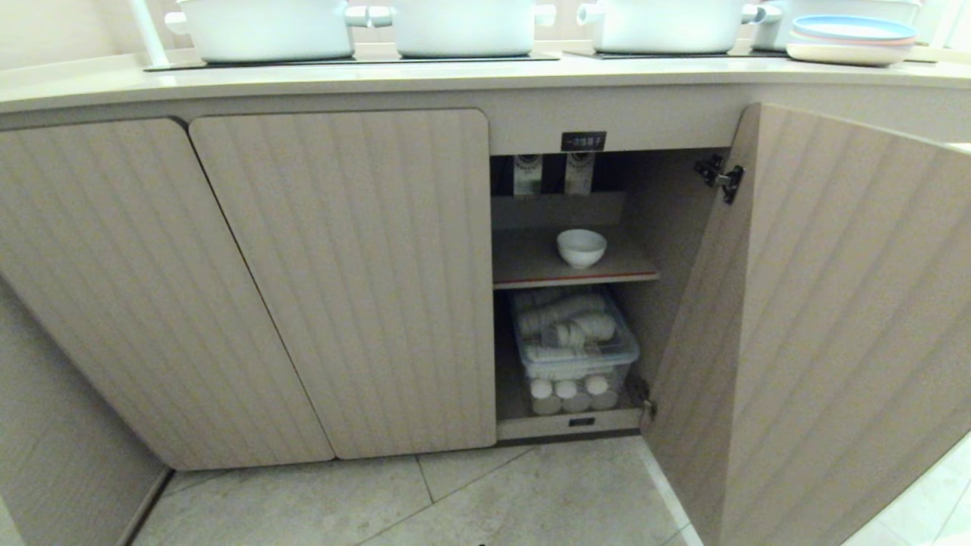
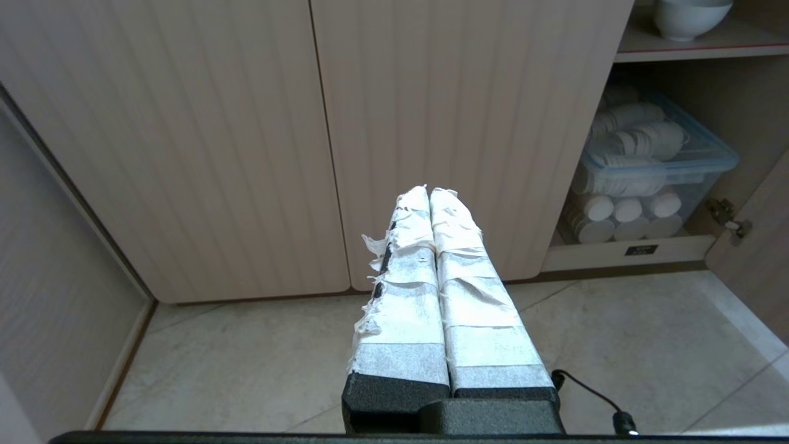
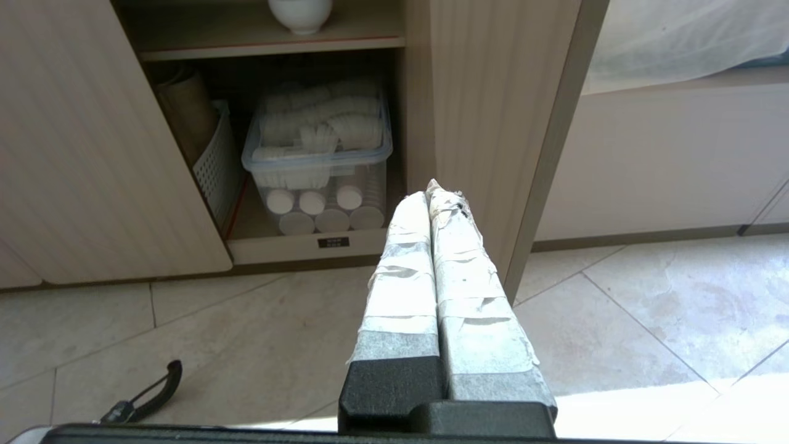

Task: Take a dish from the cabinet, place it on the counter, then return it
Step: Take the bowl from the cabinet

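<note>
with both the left end effector (image 2: 429, 192) and right end effector (image 3: 428, 196) closed on nothing, the right should be opened before being raised to the dish (image 3: 300, 13) on the shelf (image 3: 271, 36) above and ahead of it.

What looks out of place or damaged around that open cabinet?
Little stands out. The white bowl sits upright on the cabinet shelf, and the clear bin below is lidded. The one oddity: frayed, peeling tape on the left tool.

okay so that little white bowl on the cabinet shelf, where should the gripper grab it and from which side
Probably the bowl's front rim, one finger inside and one outside. It sits upright, mouth up, near the front of the shelf. Come in level through the open doorway; the panel above leaves little room for reaching down from above.
</note>
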